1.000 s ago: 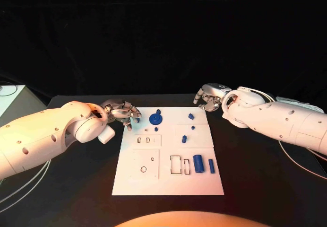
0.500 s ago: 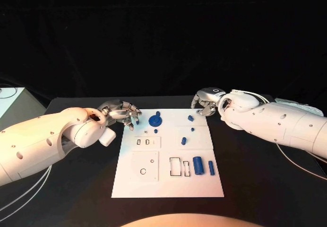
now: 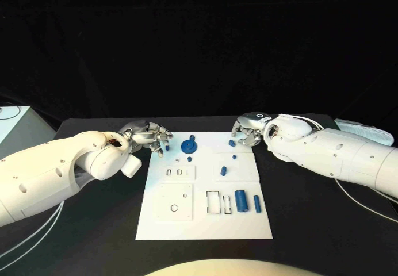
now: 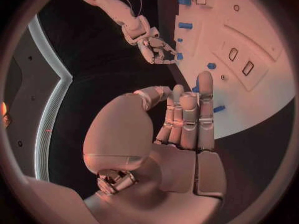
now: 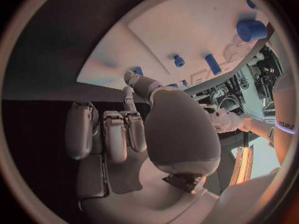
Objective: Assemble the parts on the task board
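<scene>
Head view: the right hand [image 3: 249,131] hovers at the board's [image 3: 199,224] far right corner, fingers loosely curled, holding nothing. A small blue part [image 3: 232,142] lies just beside it, toward the board's middle, so the right hand looks nearest. The left hand [image 3: 149,137] sits at the far left corner, empty, with the round part [image 3: 189,146] near.

Left wrist: fingers [image 4: 187,117] straight and close together, over the board edge [image 4: 261,114].

Right wrist: fingers [image 5: 115,134] partly curled, empty; parts lie beyond the thumb on the board [image 5: 174,30].

A black table [image 3: 315,230] carries the white task board [image 3: 199,224] at its middle
</scene>
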Tool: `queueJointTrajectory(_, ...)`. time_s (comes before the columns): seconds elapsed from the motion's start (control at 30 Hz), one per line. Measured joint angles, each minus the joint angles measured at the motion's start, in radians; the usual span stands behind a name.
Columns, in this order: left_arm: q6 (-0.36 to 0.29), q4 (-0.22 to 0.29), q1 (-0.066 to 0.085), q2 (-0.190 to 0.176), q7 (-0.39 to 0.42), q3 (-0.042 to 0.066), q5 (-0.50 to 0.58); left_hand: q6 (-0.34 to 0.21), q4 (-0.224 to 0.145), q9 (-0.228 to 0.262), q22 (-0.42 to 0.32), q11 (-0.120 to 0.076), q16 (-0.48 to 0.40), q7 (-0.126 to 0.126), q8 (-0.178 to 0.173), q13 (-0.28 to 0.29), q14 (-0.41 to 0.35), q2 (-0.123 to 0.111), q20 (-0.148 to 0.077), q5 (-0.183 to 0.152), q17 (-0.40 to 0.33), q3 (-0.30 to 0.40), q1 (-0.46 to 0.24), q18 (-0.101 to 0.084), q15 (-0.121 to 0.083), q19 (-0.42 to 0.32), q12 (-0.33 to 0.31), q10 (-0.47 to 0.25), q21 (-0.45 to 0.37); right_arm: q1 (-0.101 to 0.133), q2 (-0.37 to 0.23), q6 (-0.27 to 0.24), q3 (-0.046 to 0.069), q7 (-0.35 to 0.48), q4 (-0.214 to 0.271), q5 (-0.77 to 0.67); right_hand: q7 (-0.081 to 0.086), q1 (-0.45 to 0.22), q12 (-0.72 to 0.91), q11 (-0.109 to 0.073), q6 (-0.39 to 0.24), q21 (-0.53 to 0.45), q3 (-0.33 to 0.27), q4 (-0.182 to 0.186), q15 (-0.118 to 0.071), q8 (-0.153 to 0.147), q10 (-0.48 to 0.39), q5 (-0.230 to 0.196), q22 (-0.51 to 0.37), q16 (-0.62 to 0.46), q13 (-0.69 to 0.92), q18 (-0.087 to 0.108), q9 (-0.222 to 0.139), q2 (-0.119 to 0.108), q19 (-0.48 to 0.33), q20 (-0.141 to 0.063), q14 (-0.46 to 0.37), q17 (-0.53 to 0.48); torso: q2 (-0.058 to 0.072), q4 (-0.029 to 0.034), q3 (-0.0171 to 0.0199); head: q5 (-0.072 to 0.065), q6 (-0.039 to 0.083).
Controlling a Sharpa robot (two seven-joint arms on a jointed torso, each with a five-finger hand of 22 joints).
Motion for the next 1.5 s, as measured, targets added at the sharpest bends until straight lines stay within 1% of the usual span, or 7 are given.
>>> queueJointTrajectory(0.13, 0.000, 0.000, -0.003, 0.000, 0.002, 0.000, 0.005, 0.000, 0.000, -0.002, 0.000, 0.000, -0.003, 0.000, 0.000, -0.002, -0.003, 0.000, 0.004, 0.000, -0.001, 0.000, 0.000, 0.000, 0.004, 0.004, 0.000, 0.000, 0.000, -0.004, 0.000, -0.004, 0.000, 0.001, 0.000, -0.006, -0.002, 0.000, 0.000, 0.000, -0.005, 0.000, -0.006, 0.000, 0.000, 0.000, 0.000, -0.006, 0.000, 0.000, 0.000, 0.000, 0.000, 0.000, 0.000, 0.000, 0.000, 0.000, 0.000, -0.0002, -0.0001, 0.001, -0.001)
queueJointTrajectory(0.33, 0.001, 0.000, -0.005, -0.001, 0.004, 0.000, 0.011, 0.000, 0.000, -0.003, 0.000, 0.000, -0.004, 0.000, 0.000, -0.004, -0.004, 0.000, 0.004, 0.000, -0.003, 0.000, 0.000, 0.000, 0.004, 0.004, -0.004, 0.000, 0.000, -0.011, 0.004, -0.017, -0.001, 0.004, 0.000, -0.013, 0.008, -0.005, 0.000, 0.000, -0.015, 0.000, -0.025, 0.006, 0.000, -0.006, 0.000, -0.021, 0.000, 0.000, 0.000, 0.000, -0.001, -0.005, 0.000, 0.000, 0.000, 0.000, 0.000, -0.0003, -0.0009, 0.000, -0.001)
queueJointTrajectory(0.53, 0.002, 0.001, -0.006, -0.003, 0.005, 0.000, 0.014, 0.000, 0.000, -0.003, 0.000, 0.000, -0.004, 0.000, 0.000, -0.004, -0.004, 0.000, 0.004, 0.000, -0.003, 0.000, 0.000, 0.000, 0.004, 0.004, -0.004, 0.000, 0.000, -0.019, 0.014, -0.036, -0.001, 0.005, -0.009, -0.015, 0.008, -0.009, 0.000, 0.004, -0.015, 0.000, -0.033, 0.014, 0.000, -0.006, 0.004, -0.021, 0.003, 0.000, 0.000, 0.000, -0.001, -0.009, 0.000, 0.000, 0.000, 0.000, 0.000, 0.0007, -0.0011, 0.000, -0.001)
queueJointTrajectory(0.6, 0.002, 0.002, -0.006, -0.003, 0.005, 0.000, 0.015, 0.000, 0.000, -0.004, 0.000, 0.000, -0.004, 0.000, 0.000, -0.004, -0.003, 0.000, 0.004, 0.000, -0.003, 0.000, 0.000, 0.000, 0.004, 0.004, -0.004, 0.000, 0.000, -0.022, 0.020, -0.043, -0.001, 0.005, -0.015, -0.016, 0.008, -0.009, 0.000, 0.004, -0.015, 0.004, -0.036, 0.017, 0.000, -0.006, 0.004, -0.021, 0.007, 0.000, 0.000, -0.015, -0.001, -0.009, 0.000, 0.000, 0.000, 0.000, 0.000, 0.0011, -0.0010, 0.000, -0.001)
queueJointTrajectory(1.0, 0.002, 0.001, -0.006, -0.002, 0.007, 0.001, 0.020, 0.000, 0.006, -0.008, -0.002, 0.000, -0.004, 0.000, 0.000, -0.006, -0.003, 0.000, 0.004, 0.000, -0.003, -0.006, 0.000, 0.000, 0.004, 0.003, -0.004, 0.000, 0.000, -0.039, 0.040, -0.076, -0.001, 0.010, -0.029, -0.015, 0.008, -0.009, 0.004, 0.008, -0.015, 0.008, -0.039, 0.019, 0.000, -0.006, 0.000, -0.021, 0.013, 0.000, 0.000, -0.015, -0.001, -0.009, 0.003, 0.004, 0.000, 0.000, 0.000, 0.0000, -0.0007, 0.003, -0.003)
queueJointTrajectory(1.47, 0.006, -0.001, -0.007, -0.001, 0.008, 0.001, 0.023, 0.000, 0.013, -0.011, -0.003, 0.000, -0.004, 0.000, -0.003, -0.008, -0.003, 0.000, 0.004, -0.004, -0.004, -0.013, 0.000, 0.000, 0.004, 0.003, -0.004, 0.000, -0.004, -0.045, 0.043, -0.096, -0.002, 0.017, -0.022, -0.010, 0.011, -0.017, 0.008, 0.008, -0.011, 0.012, -0.051, 0.032, 0.003, -0.006, 0.000, -0.021, 0.019, 0.000, 0.000, -0.015, 0.001, -0.002, 0.007, 0.007, 0.004, 0.000, -0.001, -0.0006, -0.0012, -0.001, -0.004)
queueJointTrajectory(1.5, 0.007, -0.002, -0.007, -0.001, 0.008, 0.001, 0.024, 0.000, 0.013, -0.011, -0.003, 0.000, -0.004, 0.000, -0.003, -0.008, -0.003, 0.000, 0.004, -0.004, -0.004, -0.013, 0.000, 0.000, 0.004, 0.003, -0.004, 0.000, -0.004, -0.046, 0.042, -0.098, -0.002, 0.017, -0.021, -0.009, 0.012, -0.021, 0.008, 0.007, -0.010, 0.016, -0.055, 0.035, 0.003, -0.005, 0.000, -0.021, 0.019, 0.000, 0.000, -0.015, 0.002, 0.003, 0.007, 0.007, 0.004, 0.000, -0.001, -0.0005, -0.0012, -0.001, -0.004)
